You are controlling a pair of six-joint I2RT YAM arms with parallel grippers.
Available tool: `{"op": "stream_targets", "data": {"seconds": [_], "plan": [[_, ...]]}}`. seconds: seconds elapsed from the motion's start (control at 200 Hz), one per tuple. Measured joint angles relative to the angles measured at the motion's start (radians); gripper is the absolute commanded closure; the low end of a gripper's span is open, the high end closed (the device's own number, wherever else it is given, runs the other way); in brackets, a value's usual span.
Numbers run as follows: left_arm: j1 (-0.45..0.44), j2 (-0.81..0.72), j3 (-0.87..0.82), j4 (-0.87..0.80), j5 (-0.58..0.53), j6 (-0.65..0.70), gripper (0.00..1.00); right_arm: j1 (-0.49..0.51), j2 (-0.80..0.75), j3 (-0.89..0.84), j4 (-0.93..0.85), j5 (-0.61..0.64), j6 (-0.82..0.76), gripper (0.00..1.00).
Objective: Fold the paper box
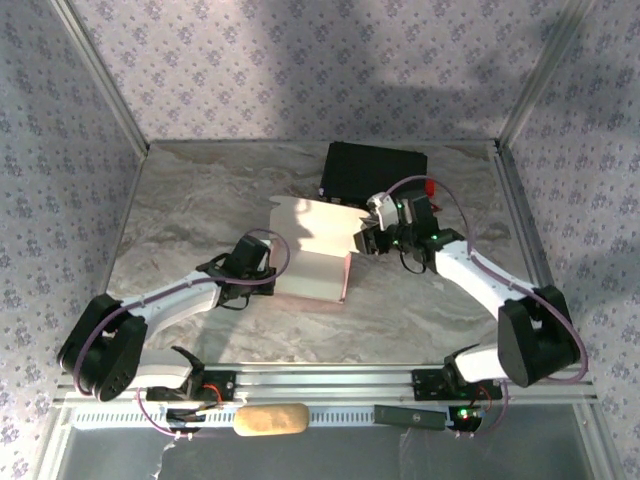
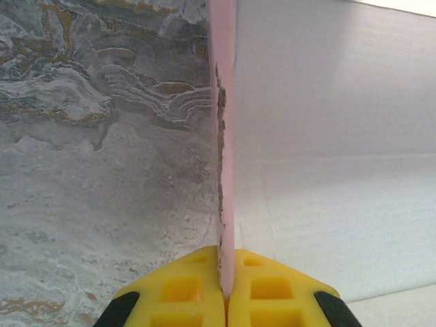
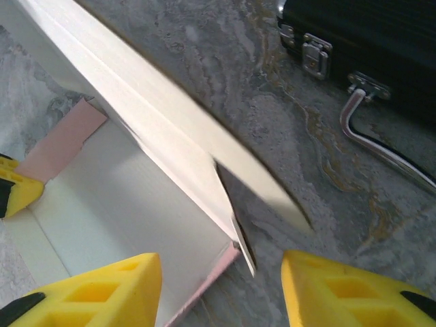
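At the left edge of the paper box [image 1: 312,255], the left gripper [image 2: 225,289] is pressed together on a raised pink side panel. It pinches the thin card edge-on between its yellow pads [image 2: 184,293]. The panel stands roughly upright from the table [image 1: 200,190], with its pale face turned right, toward the box interior.

At the right edge, the right gripper [image 3: 221,286] is spread and grips nothing. The end of a long whitish wall and a small pointed tab lie between its fingers, with no visible contact. That wall is blurred, so its exact tilt cannot be stated.

The box sits mid-table between the two grippers as a partly formed open tray.

Step in hand, as judged: raising and squaring the side walls. No tab appears locked.

Next move, as judged:
- Use the left pinch as the anchor.
- Close the right gripper on the loose wall, or press that wall inward, so the tab meets its slit.
- Apply light force, since card this thin will probably crease.

Edges and clearance:
- The black case [image 1: 372,170] lies just beyond the far right corner of the box, and its metal handle [image 3: 381,146] faces the box. Room there is tight for the right gripper.
- Open tabletop lies to the left and on the near side of the box.
- The enclosure walls stand well apart from the work.
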Motion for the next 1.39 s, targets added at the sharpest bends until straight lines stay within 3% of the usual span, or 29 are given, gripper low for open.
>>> {"op": "stream_targets", "data": {"seconds": [0.115, 0.395, 0.56, 0.615, 0.75, 0.854, 0.999, 1.124, 1.394], "plan": [[0.002, 0.008, 0.001, -0.006, 0.006, 0.004, 1.0, 0.0, 0.049, 0.026, -0.003, -0.004, -0.011, 0.64], [0.002, 0.011, 0.005, -0.006, 0.006, 0.003, 1.0, 0.031, 0.057, 0.05, -0.039, 0.044, -0.015, 0.75], [0.003, 0.012, 0.005, -0.005, 0.01, -0.003, 1.0, 0.061, 0.067, 0.076, -0.048, 0.112, 0.01, 0.94], [0.003, 0.012, 0.005, -0.003, 0.011, -0.009, 0.79, 0.071, 0.077, 0.084, -0.049, 0.137, 0.008, 1.0], [0.007, -0.01, 0.005, -0.011, 0.024, -0.011, 0.36, 0.089, 0.086, 0.092, -0.074, 0.172, -0.004, 1.0], [0.045, -0.101, 0.026, -0.073, 0.032, -0.002, 0.22, 0.091, 0.092, 0.105, -0.095, 0.175, -0.021, 1.0], [0.225, -0.199, 0.138, -0.152, 0.08, 0.067, 0.23, 0.091, 0.108, 0.13, -0.113, 0.175, -0.042, 1.0], [0.354, -0.129, 0.277, -0.185, 0.148, 0.171, 0.25, 0.09, 0.116, 0.149, -0.13, 0.17, -0.059, 1.0], [0.373, 0.193, 0.492, -0.185, 0.317, 0.313, 0.36, 0.077, 0.169, 0.193, -0.145, 0.134, -0.088, 1.0]]}}
